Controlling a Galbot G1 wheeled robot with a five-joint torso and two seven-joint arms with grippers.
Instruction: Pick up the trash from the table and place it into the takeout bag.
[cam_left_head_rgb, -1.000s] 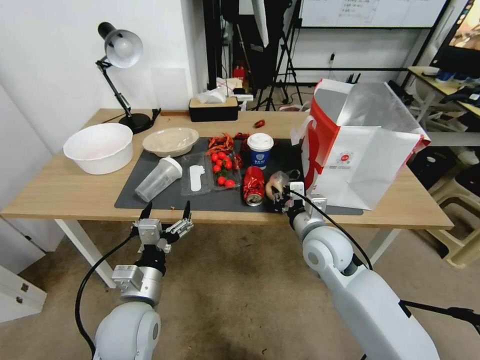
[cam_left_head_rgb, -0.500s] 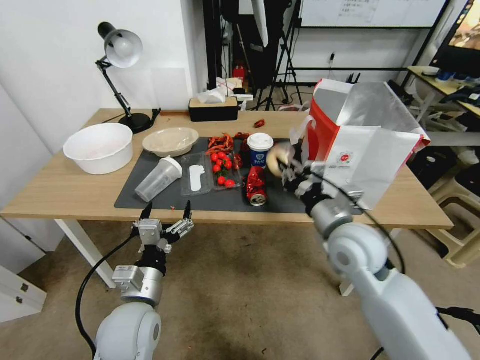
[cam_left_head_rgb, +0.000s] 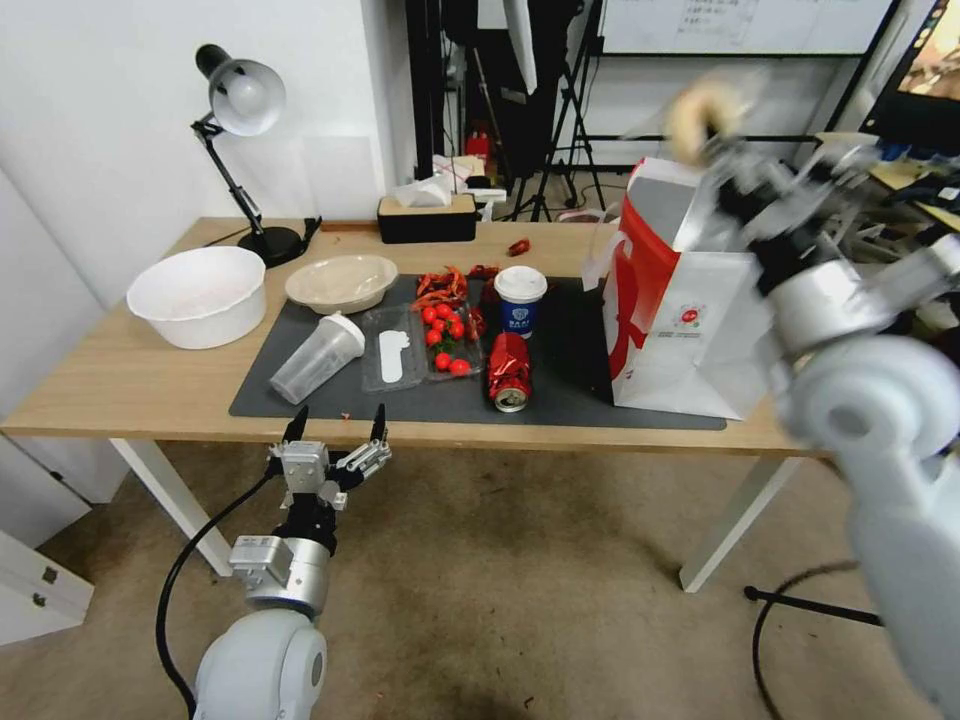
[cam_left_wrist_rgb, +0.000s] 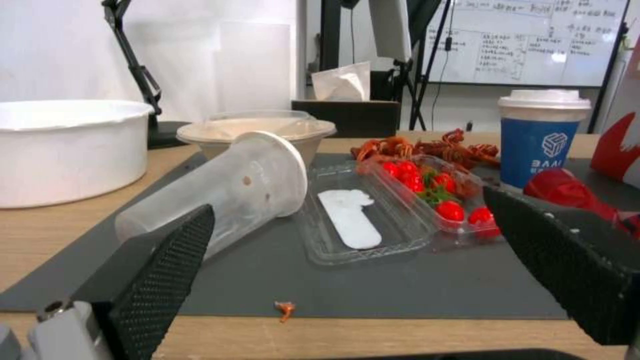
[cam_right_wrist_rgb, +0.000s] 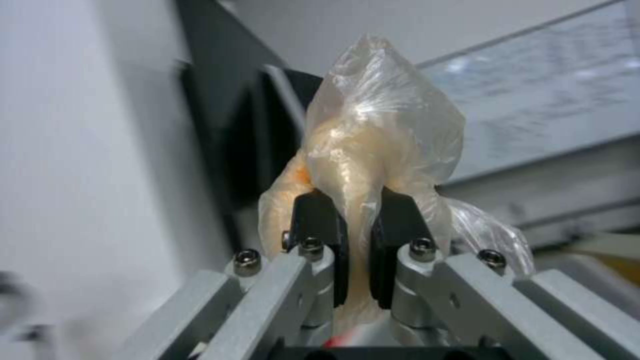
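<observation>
Above the takeout bag (cam_left_head_rgb: 700, 300) at two o'clock, right gripper (cam_left_head_rgb: 712, 135) pinches the beige ball in clear plastic (cam_left_head_rgb: 697, 110), raised to clear the rim.

White rounded arms, silver wrist joints, black cables; grey screw-fastened gripper linkages, black textured finger pads (cam_left_wrist_rgb: 167, 260).

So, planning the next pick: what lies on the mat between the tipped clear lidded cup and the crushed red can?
In the head view, an open clear plastic tray with cherry tomatoes lies between the cup and the can.
</observation>
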